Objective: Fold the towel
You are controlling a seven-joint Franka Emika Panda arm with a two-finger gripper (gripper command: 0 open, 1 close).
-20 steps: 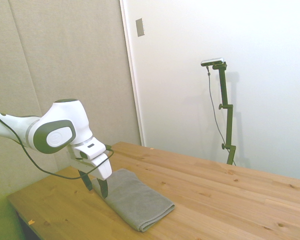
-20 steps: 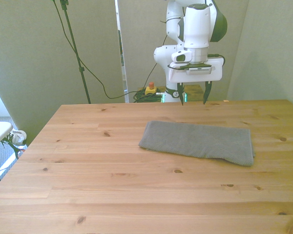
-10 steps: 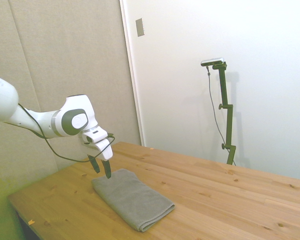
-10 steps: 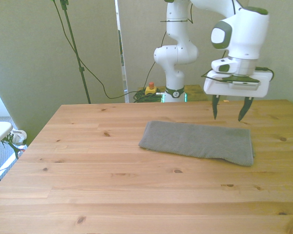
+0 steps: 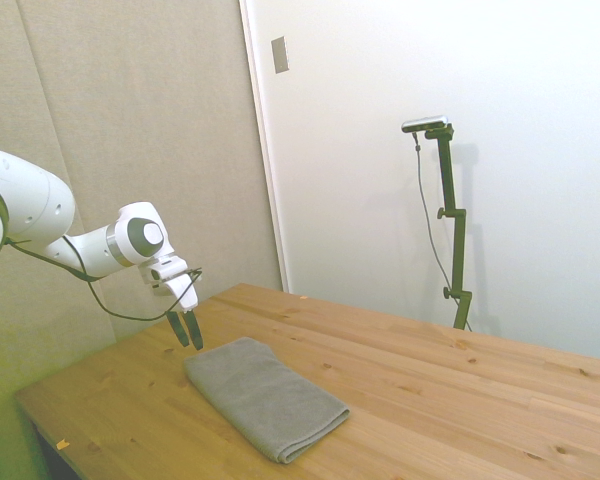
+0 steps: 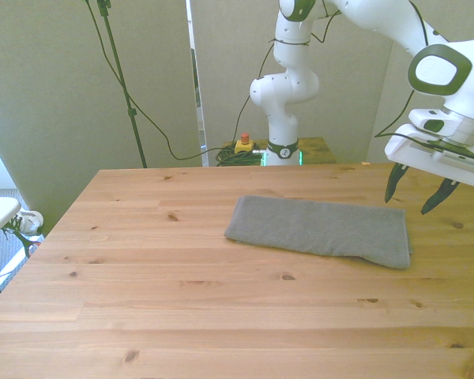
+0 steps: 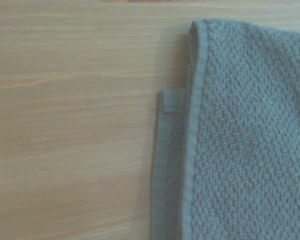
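A: Swinging across in the last few seconds, the white two-finger gripper went from behind the middle of the plain grey terry-cloth towel to its short end, at about 3 o'clock of the cloth in the front view.

B: And the claw itself?

A: Spread wide, fingers pointing down, nothing between them. It hangs above the bare wooden table, just off that end and clear of the cloth. From the side view the gripper sits at about 10 o'clock of the towel.

B: Has the towel shifted?

A: No. It lies flat in the same spot, a long rectangle already doubled over, a little toward 3 o'clock of the table's centre in the front view. Up close, the towel shows two hemmed layers, the lower edge peeking out beside the upper one.

B: So what does the move mean?

A: I'd judge it is lining up to pinch that end and carry it over for another fold. Nothing is grasped yet.

B: Any boxes or bins?

A: None in sight, so nothing is held in any.
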